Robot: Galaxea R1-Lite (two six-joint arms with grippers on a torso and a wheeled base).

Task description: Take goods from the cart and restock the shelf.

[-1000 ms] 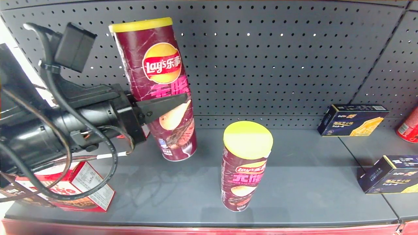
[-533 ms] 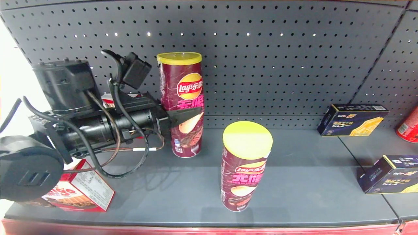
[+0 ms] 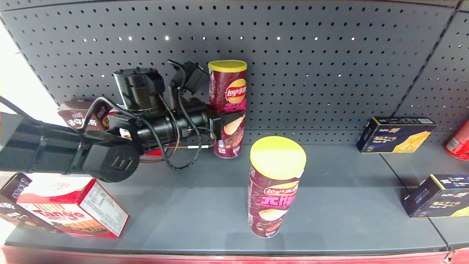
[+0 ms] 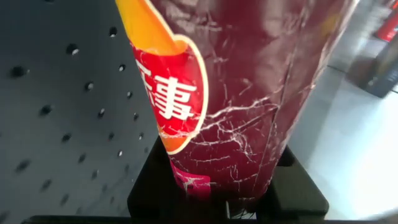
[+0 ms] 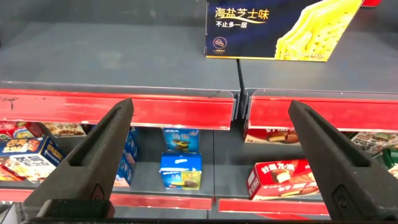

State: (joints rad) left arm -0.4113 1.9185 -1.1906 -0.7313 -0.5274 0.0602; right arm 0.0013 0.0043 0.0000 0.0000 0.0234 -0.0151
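- At the far left a red wafer box (image 3: 73,214) sits at the front edge of the grey shelf (image 3: 348,205), turned at an angle.
- Behind it, close to the pegboard (image 3: 311,73), a brown box (image 3: 78,113) is partly hidden by the left arm.
- The left gripper (image 3: 231,120) is stretched in over the back of the shelf, its fingers clamped on the lower half of a maroon chip can (image 3: 228,99) with a yellow lid.
- That can stands upright just in front of the pegboard, close to the centre. I cannot tell whether its base touches the shelf.
- In the left wrist view the same can (image 4: 249,93) is close up, with the pegboard (image 4: 56,93) beside it.
- A second chip can (image 3: 276,187) stands upright nearer the front of the shelf, just right of the held one and apart from it.
- Further right a dark blue box (image 3: 397,134) lies at the back, and another blue box (image 3: 436,196) lies nearer the front.
- A red can (image 3: 458,145) shows at the right edge.
- The right gripper (image 5: 211,165) hangs with its fingers spread wide and nothing between them, facing a red shelf rail (image 5: 155,109), with a blue and yellow box (image 5: 280,28) above it.
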